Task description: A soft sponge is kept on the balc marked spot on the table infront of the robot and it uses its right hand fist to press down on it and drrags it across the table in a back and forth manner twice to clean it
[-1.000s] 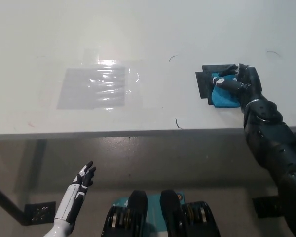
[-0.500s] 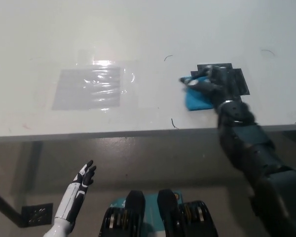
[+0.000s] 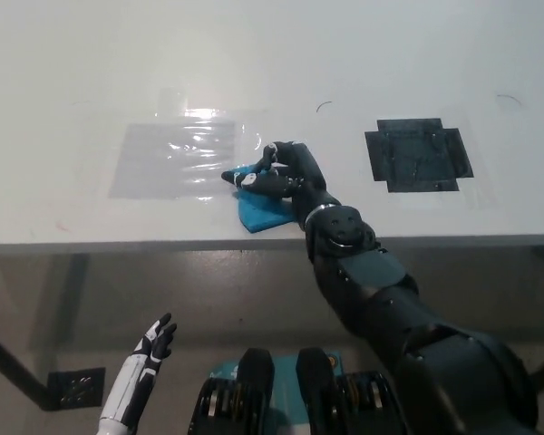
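1. My right hand (image 3: 276, 172) is clenched in a fist, pressing on the sponge (image 3: 263, 210), a flat blue soft pad near the desk's (image 3: 281, 54) front edge.
2. The sponge lies well left of the black mark (image 3: 419, 156), a matte cross-shaped patch, and just right of a glossy, wrinkled clear sheet (image 3: 177, 159).
3. My white left hand (image 3: 152, 346) hangs below the desk, fingers apart, holding nothing.

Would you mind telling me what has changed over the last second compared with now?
The right hand has dragged the blue sponge leftward, off the black marked spot, which is now uncovered, to the edge of the clear plastic sheet. It stays pressed on the sponge. The left hand remains open, low below the table.
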Robot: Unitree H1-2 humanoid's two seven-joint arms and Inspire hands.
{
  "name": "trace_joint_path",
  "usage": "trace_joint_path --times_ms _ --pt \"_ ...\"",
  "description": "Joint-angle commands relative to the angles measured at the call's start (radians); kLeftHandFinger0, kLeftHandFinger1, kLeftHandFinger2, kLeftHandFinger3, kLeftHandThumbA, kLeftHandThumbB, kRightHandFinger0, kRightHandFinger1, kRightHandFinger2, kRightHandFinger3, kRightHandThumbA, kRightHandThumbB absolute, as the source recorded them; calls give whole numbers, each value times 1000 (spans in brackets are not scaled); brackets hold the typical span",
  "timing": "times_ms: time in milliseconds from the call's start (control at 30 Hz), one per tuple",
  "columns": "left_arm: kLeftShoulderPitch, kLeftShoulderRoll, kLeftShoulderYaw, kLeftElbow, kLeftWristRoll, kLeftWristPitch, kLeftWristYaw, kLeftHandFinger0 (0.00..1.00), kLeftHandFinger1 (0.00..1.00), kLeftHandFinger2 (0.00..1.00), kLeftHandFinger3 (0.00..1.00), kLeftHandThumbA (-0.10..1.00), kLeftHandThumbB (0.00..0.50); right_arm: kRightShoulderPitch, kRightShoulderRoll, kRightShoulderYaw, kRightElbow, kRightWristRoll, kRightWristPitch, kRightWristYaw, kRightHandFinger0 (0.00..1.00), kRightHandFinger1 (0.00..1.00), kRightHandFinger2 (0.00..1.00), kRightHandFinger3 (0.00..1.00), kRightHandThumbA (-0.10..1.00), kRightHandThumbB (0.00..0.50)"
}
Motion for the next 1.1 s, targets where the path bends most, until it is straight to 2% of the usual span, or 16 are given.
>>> trace_joint_path --times_ms 0,233,367,433,467,500,567,633,700,733,767,800,867,900,967,1067 --pt "-2 0 -5 -11 -2 -43 -5 1000 1000 1000 1000 1000 80 -32 -22 -7 -13 -2 -19 24 1 82 320 175 1000 81" --pt "8 -3 -3 -11 -2 -43 -2 1000 1000 1000 1000 1000 73 -4 -116 -36 7 14 2 29 0 93 346 182 1000 114" --pt "12 -2 -3 -7 0 -48 0 1000 1000 1000 1000 1000 75 31 -214 -52 18 19 -7 23 0 46 338 190 1000 85" --pt "13 -2 -2 -6 -1 -44 -1 1000 1000 1000 1000 1000 67 51 -270 -71 26 30 -3 24 0 86 396 223 1000 87" --pt "11 -3 -1 -4 -4 -45 -1 1000 1000 1000 1000 1000 73 57 -297 -71 31 23 5 16 0 98 433 275 1000 91" --pt "12 -3 -1 -4 -6 -46 -3 1000 1000 1000 1000 1000 82 68 -328 -80 34 28 2 25 0 73 438 293 1000 74" --pt "12 -3 -2 -6 -6 -47 -4 1000 1000 1000 1000 1000 71 88 -382 -98 35 40 -1 39 0 54 400 252 1000 124" --pt "12 -3 -2 -8 -5 -43 -4 1000 1000 1000 1000 1000 73 106 -425 -120 29 55 -12 55 0 3 315 198 1000 144" --pt "8 1 -2 -5 0 -46 -2 1000 1000 1000 1000 1000 75 121 -477 -153 18 78 -2 51 0 1 292 183 1000 96" --pt "9 2 -1 -6 -2 -45 -3 1000 1000 1000 1000 1000 74 124 -488 -161 17 81 5 48 32 130 365 301 1000 84" --pt "8 2 0 -5 -5 -44 -4 1000 1000 1000 1000 1000 75 127 -501 -169 17 82 14 44 14 153 399 319 1000 88" --pt "7 3 0 -5 -6 -42 -6 1000 1000 1000 1000 1000 66 139 -528 -170 15 77 2 46 1 164 475 381 1000 61" --pt "4 2 0 -1 -3 -44 -3 1000 1000 1000 1000 1000 59 160 -575 -190 11 85 -1 50 0 171 514 406 1000 48" --pt "4 1 0 -2 -3 -43 -3 1000 1000 1000 1000 1000 59 165 -585 -199 11 92 -5 56 0 99 441 341 1000 51" --pt "3 2 0 3 -4 -51 -4 1000 1000 1000 1000 1000 57 178 -616 -221 10 106 -6 64 0 27 344 272 1000 81" --pt "3 4 0 4 -12 -44 -11 1000 1000 1000 1000 1000 69 187 -639 -218 8 94 2 54 0 72 373 301 1000 102"
